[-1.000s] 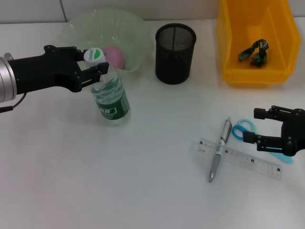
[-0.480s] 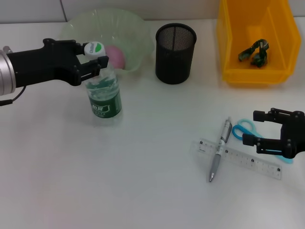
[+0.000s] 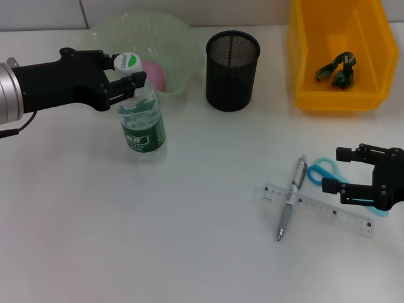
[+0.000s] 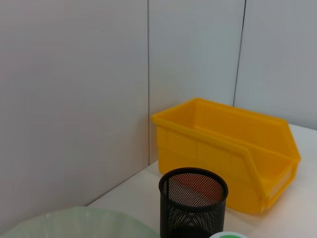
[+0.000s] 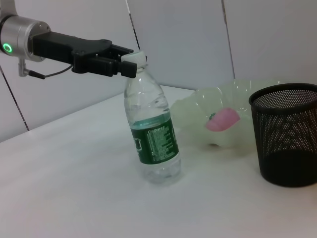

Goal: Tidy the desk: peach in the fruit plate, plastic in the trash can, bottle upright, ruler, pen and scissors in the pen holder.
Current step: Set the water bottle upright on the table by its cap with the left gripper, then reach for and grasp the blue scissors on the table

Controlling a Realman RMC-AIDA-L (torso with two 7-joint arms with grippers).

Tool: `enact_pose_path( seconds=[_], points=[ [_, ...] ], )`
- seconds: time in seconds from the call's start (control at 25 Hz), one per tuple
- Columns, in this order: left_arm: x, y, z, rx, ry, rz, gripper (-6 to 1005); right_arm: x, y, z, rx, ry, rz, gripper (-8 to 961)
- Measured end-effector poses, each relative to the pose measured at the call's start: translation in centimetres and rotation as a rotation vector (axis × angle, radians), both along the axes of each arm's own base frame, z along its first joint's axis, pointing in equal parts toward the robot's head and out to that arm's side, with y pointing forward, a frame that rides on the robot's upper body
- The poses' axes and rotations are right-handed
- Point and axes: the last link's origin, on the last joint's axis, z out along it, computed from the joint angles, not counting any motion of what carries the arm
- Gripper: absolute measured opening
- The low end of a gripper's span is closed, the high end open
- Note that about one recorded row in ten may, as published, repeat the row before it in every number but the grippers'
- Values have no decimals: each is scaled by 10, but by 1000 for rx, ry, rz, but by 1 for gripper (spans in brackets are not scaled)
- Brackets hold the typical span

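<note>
One bottle [image 3: 143, 123], pen [image 3: 290, 199], ruler [image 3: 319, 209].

A plain white counter [image 3: 189, 252] fills the head view from nine o'clock to three. Pale grey wall panels [image 4: 74, 99] with dark vertical seams stand behind it, toward twelve o'clock.

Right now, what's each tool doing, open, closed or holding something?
Left tool: closed on the bottle at its cap.
Right tool: open, empty, over the scissors.
</note>
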Motion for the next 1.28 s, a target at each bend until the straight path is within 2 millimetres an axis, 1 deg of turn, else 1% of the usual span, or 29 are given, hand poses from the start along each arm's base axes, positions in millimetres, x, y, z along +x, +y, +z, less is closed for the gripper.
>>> enact_pose_path(
  seconds=[0.64,0.68,0.72,0.76,0.8,0.84,0.88,0.92,0.96,1.0,1.04,1.08,1.12,1.16,1.2,1.24,1.28],
  points=[
    [1,4,-1,11,-8,2,560,-1,2,2,-6,6,-14,791],
    [1,4,-1,11,-8,2,608,-1,2,4,-3,9,-25,791],
    [7,5,8,40,-22,-14,656,-1,2,4,-3,9,-25,791],
    [7,5,8,40,-22,-14,704,-2,3,6,-2,10,-33,791],
    [9,4,16,66,-50,-18,752,-3,5,8,1,10,-39,791],
    [12,0,27,104,-129,-21,761,-4,6,12,4,11,-47,791],
    [13,-1,30,115,-156,-26,771,-6,7,18,10,8,-46,791],
    [12,-5,32,120,-186,-40,780,-6,7,18,10,8,-46,791],
    [12,-9,32,121,-208,-62,789,-11,8,26,16,15,-47,791],
    [12,-9,32,121,-208,-62,799,-11,8,26,16,15,-47,791],
    [10,-28,22,75,-251,-179,808,-13,10,32,24,16,-49,791],
    [10,-32,20,56,-270,-205,807,-21,13,46,30,20,-59,791],
    [8,-39,13,24,-299,-248,807,-21,13,46,30,20,-59,791],
    [7,-46,6,-15,-341,-296,806,-25,14,54,32,17,-65,791],
    [7,-46,6,-15,-341,-296,806,-30,16,61,32,11,-69,790],
    [-1,-57,-16,-119,-436,-339,805,-35,18,69,34,2,-72,790],
    [-5,-59,-26,-148,-450,-343,805,-49,22,85,42,-35,-76,790]
  ],
)
